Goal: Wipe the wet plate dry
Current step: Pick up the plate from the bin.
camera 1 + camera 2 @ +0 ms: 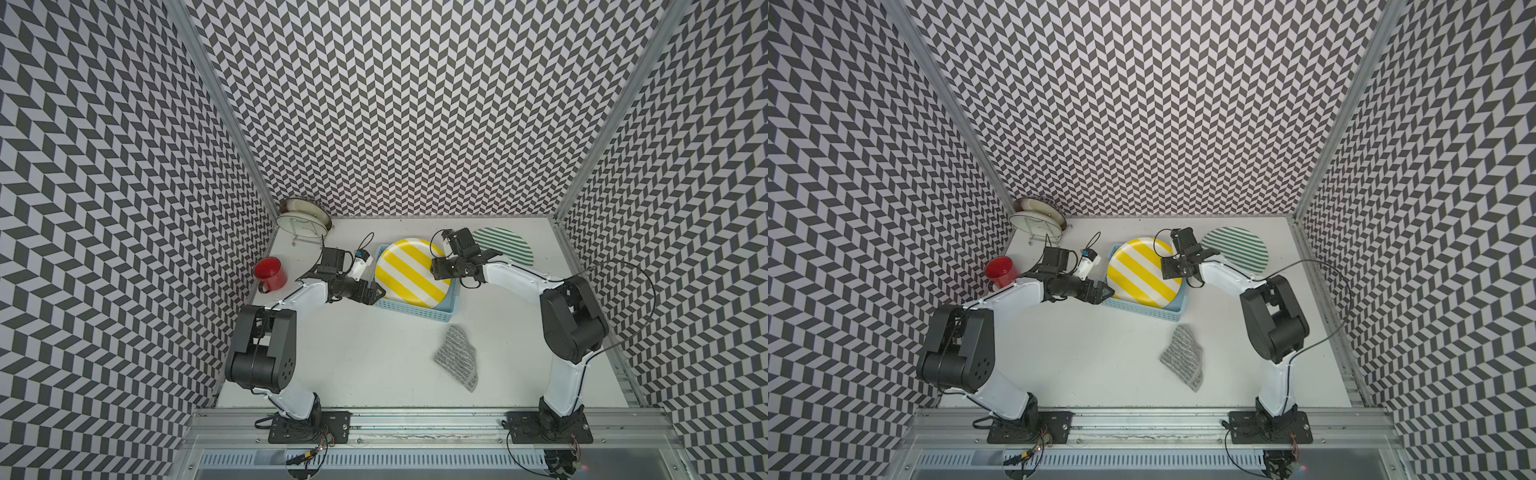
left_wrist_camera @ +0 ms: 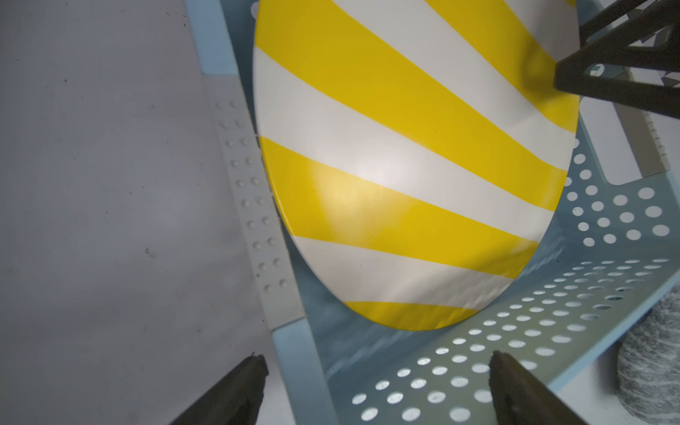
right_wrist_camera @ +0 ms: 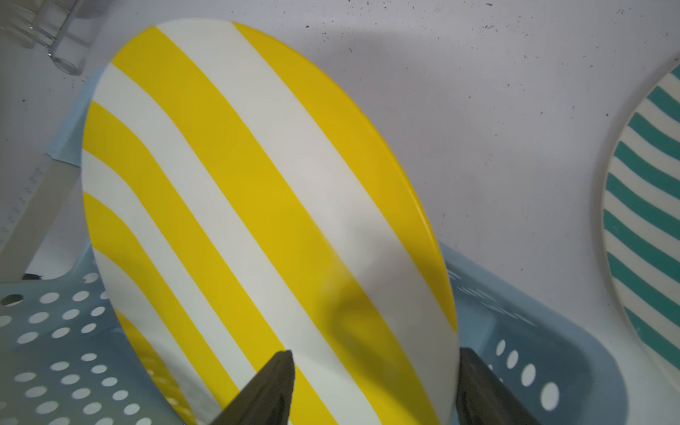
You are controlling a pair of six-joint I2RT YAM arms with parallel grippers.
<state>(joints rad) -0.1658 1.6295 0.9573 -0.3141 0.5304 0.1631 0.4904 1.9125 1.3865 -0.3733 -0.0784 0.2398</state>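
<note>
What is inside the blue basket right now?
The blue basket holds the yellow-striped plate, which leans tilted with its upper edge over the rim. Bare perforated plastic shows beside it. Anything beneath the plate is covered.

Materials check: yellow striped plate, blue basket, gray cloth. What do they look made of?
Yellow-striped plate: likely melamine or glazed ceramic, glossy; soft light glare on its face. Blue basket: moulded plastic, matte, rows of round holes. Gray cloth: soft textile, maybe microfibre; fuzzy, crumpled.
</note>
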